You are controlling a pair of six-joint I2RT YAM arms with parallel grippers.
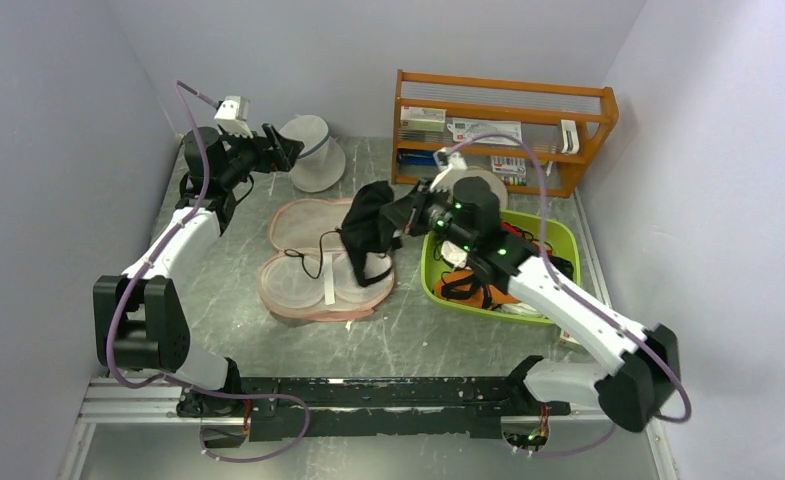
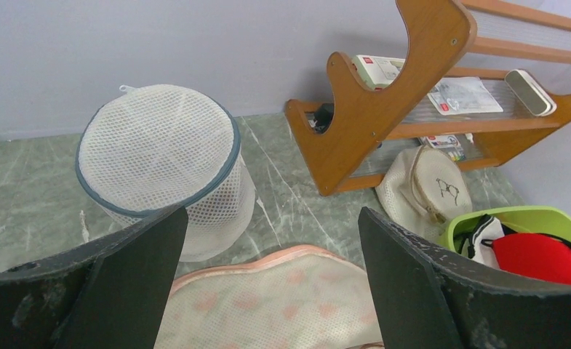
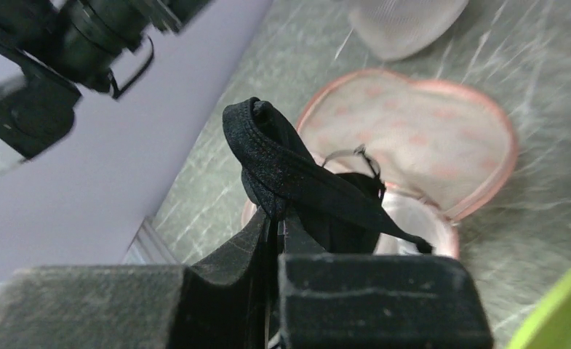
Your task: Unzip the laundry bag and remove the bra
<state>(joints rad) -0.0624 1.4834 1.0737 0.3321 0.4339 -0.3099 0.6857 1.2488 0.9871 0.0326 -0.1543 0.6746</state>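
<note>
The laundry bag lies open and flat mid-table, peach rim, white mesh inside; its upper flap shows in the left wrist view and the right wrist view. My right gripper is shut on the black bra, holding it lifted over the bag's right end, with straps trailing down onto the mesh. In the right wrist view the bra is pinched between the closed fingers. My left gripper is open and empty, raised near the back left, above the bag's far edge.
A white cylindrical mesh bag stands at the back. An orange wooden rack is at back right. A green bin holding red and orange garments sits right of the bag. A cream pouch lies by the rack.
</note>
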